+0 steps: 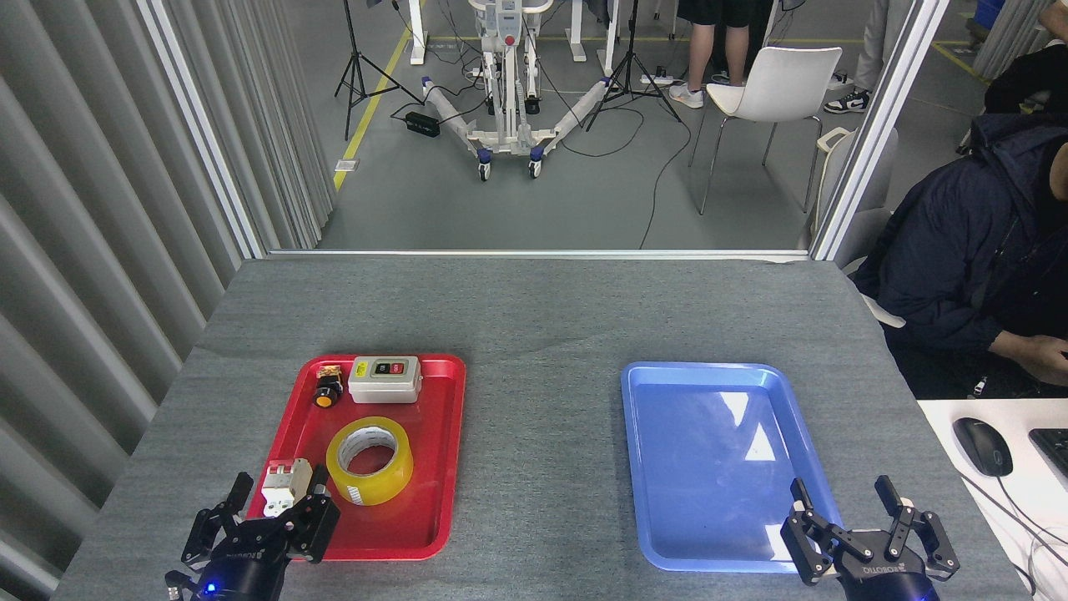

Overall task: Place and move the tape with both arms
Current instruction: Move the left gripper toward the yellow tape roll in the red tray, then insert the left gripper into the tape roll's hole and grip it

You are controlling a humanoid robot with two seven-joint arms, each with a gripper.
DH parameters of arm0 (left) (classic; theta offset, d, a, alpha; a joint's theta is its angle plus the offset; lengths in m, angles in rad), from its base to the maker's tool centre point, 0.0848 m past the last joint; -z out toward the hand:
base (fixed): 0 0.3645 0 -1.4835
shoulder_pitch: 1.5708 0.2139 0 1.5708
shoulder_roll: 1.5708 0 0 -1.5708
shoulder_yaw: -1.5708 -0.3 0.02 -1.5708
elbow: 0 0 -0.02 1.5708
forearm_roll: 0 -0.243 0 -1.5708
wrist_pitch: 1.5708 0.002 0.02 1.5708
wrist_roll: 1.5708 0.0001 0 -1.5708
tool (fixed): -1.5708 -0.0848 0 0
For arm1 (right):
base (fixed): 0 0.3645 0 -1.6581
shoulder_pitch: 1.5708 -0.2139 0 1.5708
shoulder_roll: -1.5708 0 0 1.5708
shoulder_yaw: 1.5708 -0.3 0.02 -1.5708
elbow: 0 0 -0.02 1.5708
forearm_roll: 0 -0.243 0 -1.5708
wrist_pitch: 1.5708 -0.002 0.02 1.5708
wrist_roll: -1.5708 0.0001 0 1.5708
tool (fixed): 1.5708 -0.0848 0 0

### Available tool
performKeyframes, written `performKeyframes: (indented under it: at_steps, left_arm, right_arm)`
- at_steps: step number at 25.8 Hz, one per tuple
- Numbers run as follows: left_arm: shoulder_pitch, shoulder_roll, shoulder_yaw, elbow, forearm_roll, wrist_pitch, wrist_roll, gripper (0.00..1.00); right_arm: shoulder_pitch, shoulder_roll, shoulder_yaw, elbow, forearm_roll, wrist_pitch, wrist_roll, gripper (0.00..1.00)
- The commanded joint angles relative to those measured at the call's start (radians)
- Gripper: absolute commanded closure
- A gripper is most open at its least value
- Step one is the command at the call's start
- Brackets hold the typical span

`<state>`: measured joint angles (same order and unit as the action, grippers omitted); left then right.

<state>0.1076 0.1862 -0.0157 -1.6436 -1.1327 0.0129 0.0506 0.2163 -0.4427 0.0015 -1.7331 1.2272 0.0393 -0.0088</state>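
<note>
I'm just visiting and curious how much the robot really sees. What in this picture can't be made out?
- Both arms: cut off by the head view's bottom edge; only the left gripper and right gripper show.
- Labels on the switch box: too small to read.
- Person: cut off by the right edge.
- Tape end: not visible.

Left gripper [269, 501]: low at near left edge of view, black fingers [318, 494] spread apart and pointing away toward far side, nothing between them. Blue light lit on body just behind fingers. Right gripper [844, 499]: low at near right edge, fingers [889, 492] likewise spread wide, pointing far, holding nothing. White lettering visible on both bodies. Arms behind grippers out of view.
</note>
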Motion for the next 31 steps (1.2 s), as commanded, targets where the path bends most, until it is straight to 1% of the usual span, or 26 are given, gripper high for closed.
performKeyframes:
  at_steps: [1, 4, 8, 17, 22, 25, 29, 31]
  left_arm:
    - [-0.002, 0.009, 0.000, -0.007, 0.002, -0.002, -0.001, 0.00]
    - [0.000, 0.026, 0.002, 0.011, 0.002, -0.011, -0.001, 0.00]
    - [-0.002, 0.030, 0.002, 0.016, 0.001, -0.016, -0.001, 0.00]
    - [-0.013, 0.021, 0.002, 0.031, -0.012, -0.018, 0.003, 0.00]
    - [-0.005, 0.027, -0.009, 0.036, -0.015, -0.022, 0.000, 0.00]
    - [-0.032, 0.027, -0.018, 0.045, -0.016, -0.028, -0.001, 0.00]
    - [-0.111, 0.042, -0.021, 0.091, -0.015, -0.054, -0.003, 0.00]
    - [-0.158, 0.059, -0.053, 0.119, -0.012, -0.051, -0.003, 0.00]
  right_arm:
    - [0.000, 0.001, 0.000, 0.000, 0.000, -0.001, -0.002, 0.00]
    - [0.002, 0.002, 0.000, 0.000, 0.000, -0.001, 0.000, 0.00]
    - [0.002, 0.004, 0.000, 0.000, 0.000, -0.001, 0.000, 0.00]
    - [0.002, 0.013, 0.000, 0.001, 0.000, -0.013, 0.001, 0.00]
    - [0.002, 0.021, -0.003, 0.001, 0.000, -0.013, 0.001, 0.00]
    - [0.002, 0.033, -0.003, 0.001, 0.000, -0.009, -0.003, 0.00]
    - [0.002, 0.048, 0.000, 0.004, 0.000, -0.007, -0.006, 0.00]
    - [0.002, 0.048, 0.000, 0.006, 0.000, -0.006, -0.008, 0.00]
